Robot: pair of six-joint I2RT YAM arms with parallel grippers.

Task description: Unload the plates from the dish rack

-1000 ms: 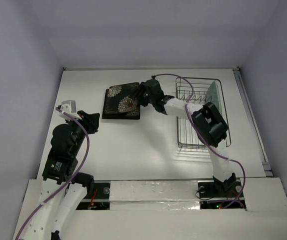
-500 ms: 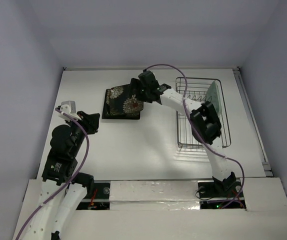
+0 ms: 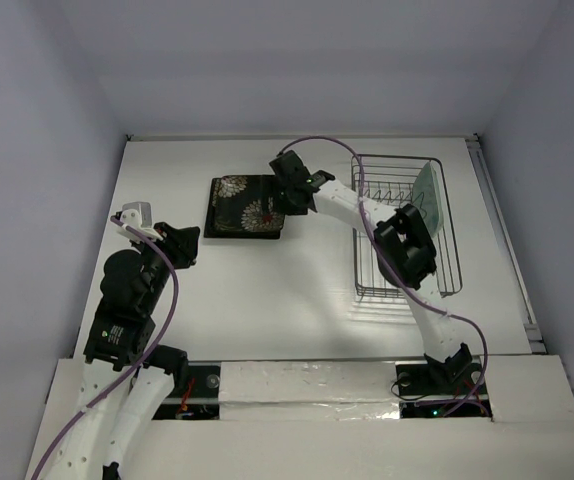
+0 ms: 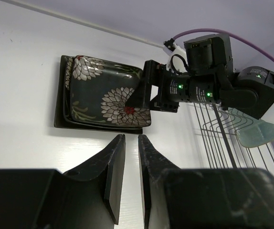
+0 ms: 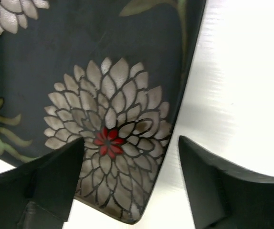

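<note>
A square black plate with white flowers [image 3: 247,204] lies on top of a dark square plate [image 4: 59,114] on the table, left of the dish rack [image 3: 447,250]. The lower plate's centre is hidden. My right gripper [image 3: 287,197] is open, and its jaws straddle the flowered plate's right edge [image 5: 127,143] without touching it. The pale mint plate [image 3: 428,184] stands in the rack's far right corner. My left gripper [image 3: 181,240] is shut and empty, high over the table near the stack [image 4: 131,139].
The wire rack's near part holds only upright prongs [image 3: 397,190]. The right arm [image 3: 407,245] reaches across the rack's left side. White walls enclose the table on the left, back and right.
The right gripper shifted the flowered plate a little on the stack. Its jaws now stand open. The left arm has not moved.
</note>
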